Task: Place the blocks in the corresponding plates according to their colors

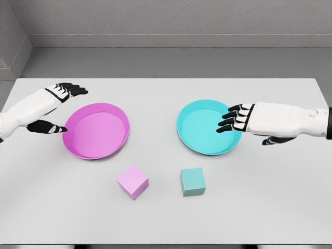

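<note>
Head view: white table (166, 218) before grey wall (166, 15); left robot hand (57, 106) and right robot hand (244, 123) spread, empty.

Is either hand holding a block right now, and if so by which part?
Nothing is held. The left hand and right hand are open; the pink block and teal block sit untouched on the table.

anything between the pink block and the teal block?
Nothing. In the head view the pink block and teal block sit apart, with only bare table between them.
</note>
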